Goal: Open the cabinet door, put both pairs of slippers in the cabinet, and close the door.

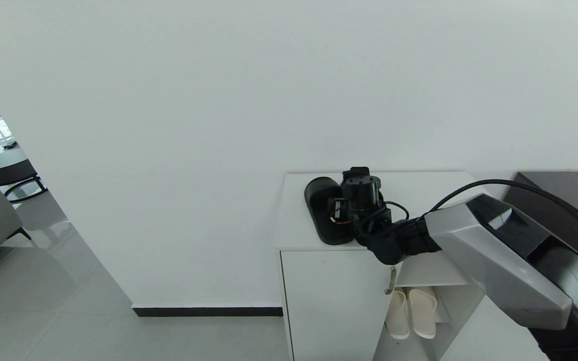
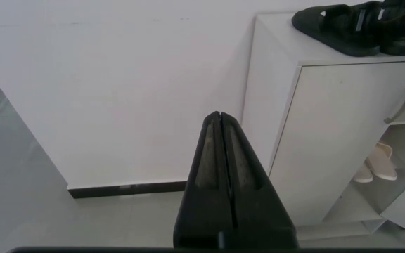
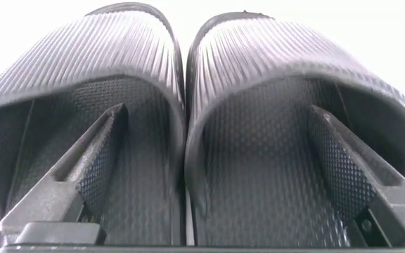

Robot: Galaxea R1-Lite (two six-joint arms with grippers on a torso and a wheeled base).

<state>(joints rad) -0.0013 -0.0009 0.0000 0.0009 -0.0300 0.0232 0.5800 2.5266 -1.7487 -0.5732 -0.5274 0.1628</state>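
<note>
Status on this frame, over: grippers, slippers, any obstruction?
Left gripper shut, clear of the cabinet. Right gripper open, one finger inside each black slipper atop it. White slippers stowed inside. No obstruction.

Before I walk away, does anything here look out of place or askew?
Nothing stands out. The black slippers sit side by side on the cabinet top, the right claw open with one finger in each; the white pair lies neatly inside.

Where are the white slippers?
In the head view, the white slippers sit on a shelf inside the open cabinet, low on the right, below the black slippers on top.
</note>
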